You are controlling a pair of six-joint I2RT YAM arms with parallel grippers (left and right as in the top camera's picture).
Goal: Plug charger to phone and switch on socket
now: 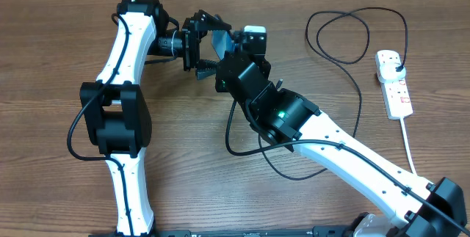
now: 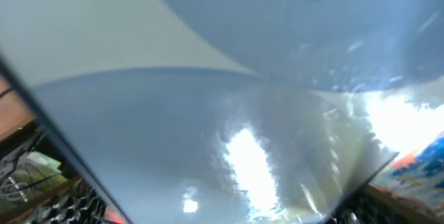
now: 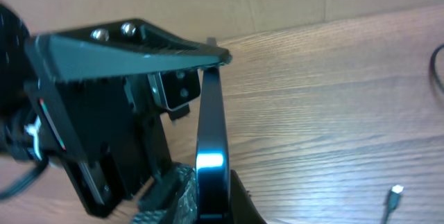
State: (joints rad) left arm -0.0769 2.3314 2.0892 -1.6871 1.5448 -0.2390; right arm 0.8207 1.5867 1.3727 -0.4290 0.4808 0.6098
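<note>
**A:** How far along are we?

**B:** Not far. I have the slim phone [image 3: 209, 120] with the pale blue-white screen lifted off the brown wooden worktop [image 1: 59, 24], standing on edge between the arms. The right tool [image 3: 208, 195] is pinching one end of it. The left tool [image 1: 213, 44] is spread wide to either side.

**A:** And the lead?

**B:** The long thin black charger cable [image 1: 360, 97] loops across the worktop. Its small connector tip [image 3: 395, 191] lies loose, well apart from the phone. Its black plug [image 1: 396, 63] looks seated in the white, red-marked socket strip [image 1: 396, 94]. I judge that plugging in and switching on are both left.

**A:** How does the phone look?

**B:** Glossy, glare-streaked glass fills my left wrist view, and its edge is thin and rounded.
</note>
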